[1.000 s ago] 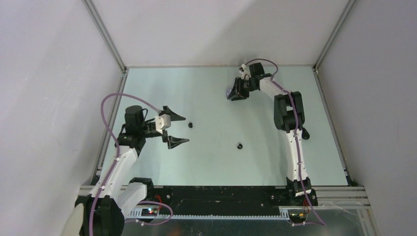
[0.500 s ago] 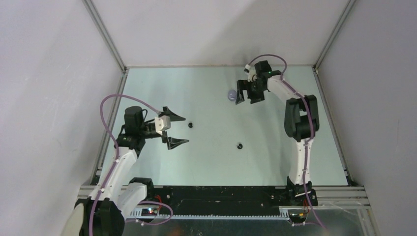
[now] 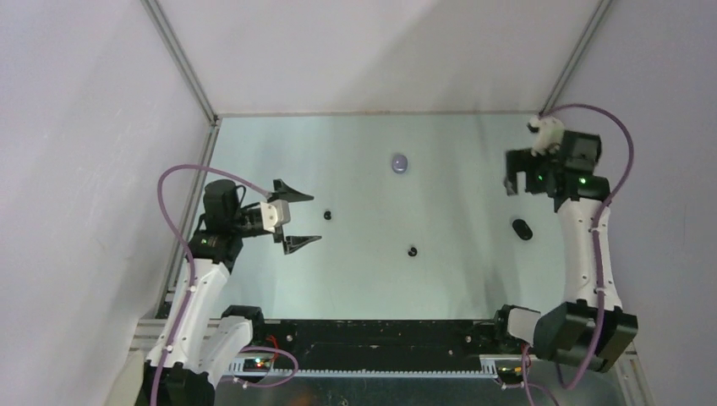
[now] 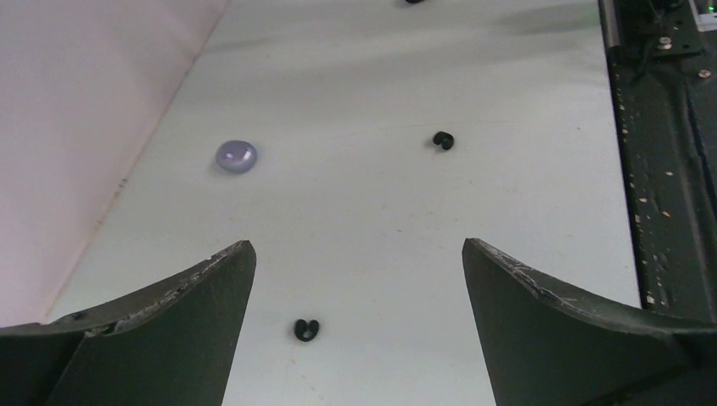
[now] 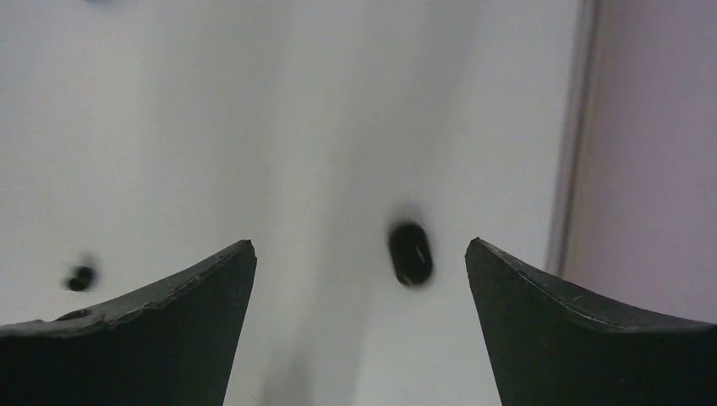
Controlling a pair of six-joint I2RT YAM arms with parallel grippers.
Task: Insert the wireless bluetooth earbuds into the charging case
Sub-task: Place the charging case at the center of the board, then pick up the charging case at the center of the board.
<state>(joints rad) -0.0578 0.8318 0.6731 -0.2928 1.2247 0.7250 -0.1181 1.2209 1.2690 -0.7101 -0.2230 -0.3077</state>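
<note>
Two black earbuds lie on the pale table: one (image 3: 327, 216) just ahead of my left gripper (image 3: 315, 220), one (image 3: 413, 250) nearer the middle. In the left wrist view the near bud (image 4: 306, 330) sits on the table between the wide-open fingers of the left gripper (image 4: 357, 245), the other bud (image 4: 443, 140) farther off. A glossy lavender rounded case (image 3: 399, 162) rests alone at the far middle, seen also as the lavender case (image 4: 236, 156). A black oval case (image 3: 522, 229) lies at the right; my right gripper (image 3: 524, 186) hovers open beyond it, the black case (image 5: 411, 253) ahead of the right gripper (image 5: 359, 245).
White walls with metal frame rails (image 3: 182, 72) close in the table on the left, back and right. The right wall (image 5: 643, 169) stands close beside my right gripper. A black base rail (image 3: 372, 334) runs along the near edge.
My right gripper opened and let go of the lavender case, which stays at the far middle. The right arm swung away to the far right. The left arm barely shifted.
</note>
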